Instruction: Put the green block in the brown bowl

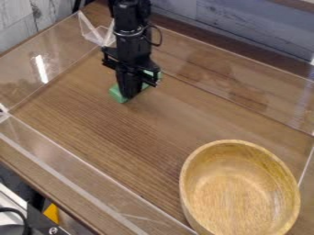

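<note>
Nearest the camera, the brown bowl [186,186] is seen standing upright and empty. It lies well apart from the gripper [132,85], toward the viewer and to the picture's right of it. Its mouth is wide and its wall shallow, so a drop from above would probably be received without careful aiming.

Between the bowl and the gripper a bare stretch of wooden table [135,156] is crossed by nothing, so a straight carry looks unobstructed once the load is raised above the thick rim.

Farther back, the gripper is pointed straight down at the table with its fingers drawn in. They are shut with nothing between them, and the green block [120,94] sits behind them. Both ends of the block are seen, one showing at the near-left side of the fingertips and a small piece at the far right; the rest is hidden behind the dark fingers. The block appears to rest flat on the table, not yet lifted.

Next, opening the fingers and grasping the block is judged to be called for, then a lift and a carry toward the bowl.
</note>
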`<state>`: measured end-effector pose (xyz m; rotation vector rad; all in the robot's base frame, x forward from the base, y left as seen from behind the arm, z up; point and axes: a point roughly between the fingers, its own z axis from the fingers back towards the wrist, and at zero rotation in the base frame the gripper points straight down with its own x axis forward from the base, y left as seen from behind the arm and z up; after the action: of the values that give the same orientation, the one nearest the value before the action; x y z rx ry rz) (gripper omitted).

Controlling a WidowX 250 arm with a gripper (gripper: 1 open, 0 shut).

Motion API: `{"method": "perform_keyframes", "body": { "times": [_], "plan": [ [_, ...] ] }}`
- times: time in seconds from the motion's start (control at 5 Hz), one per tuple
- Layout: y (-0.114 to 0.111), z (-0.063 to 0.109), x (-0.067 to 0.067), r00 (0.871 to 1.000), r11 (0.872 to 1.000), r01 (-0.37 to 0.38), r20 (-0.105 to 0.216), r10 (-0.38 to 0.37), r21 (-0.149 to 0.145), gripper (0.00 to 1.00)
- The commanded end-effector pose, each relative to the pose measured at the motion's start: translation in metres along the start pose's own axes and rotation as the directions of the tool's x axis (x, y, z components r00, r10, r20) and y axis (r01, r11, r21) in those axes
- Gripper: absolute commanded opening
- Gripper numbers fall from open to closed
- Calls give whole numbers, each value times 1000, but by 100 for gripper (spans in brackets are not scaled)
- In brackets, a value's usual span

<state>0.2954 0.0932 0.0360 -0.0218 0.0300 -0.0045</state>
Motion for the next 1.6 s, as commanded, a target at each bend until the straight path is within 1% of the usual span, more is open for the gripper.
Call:
{"method": "perform_keyframes", "body": {
  "times": [0.0,0.2,0.4,0.6,0.8,1.0,1.4],
  "plan": [
    [1,26,9,997,1000,-1,75,-1,17,0],
    [-1,28,9,997,1000,1,74,-2,7,0],
    [-1,40,11,997,1000,-5,71,6,-9,0],
    [-1,44,14,998,1000,10,68,-9,-17,0],
    [-1,46,15,997,999,31,66,-29,-21,100],
    [2,45,18,997,999,44,65,-43,-18,100],
    [6,29,21,998,999,43,51,-42,-7,100]
  ]
}}
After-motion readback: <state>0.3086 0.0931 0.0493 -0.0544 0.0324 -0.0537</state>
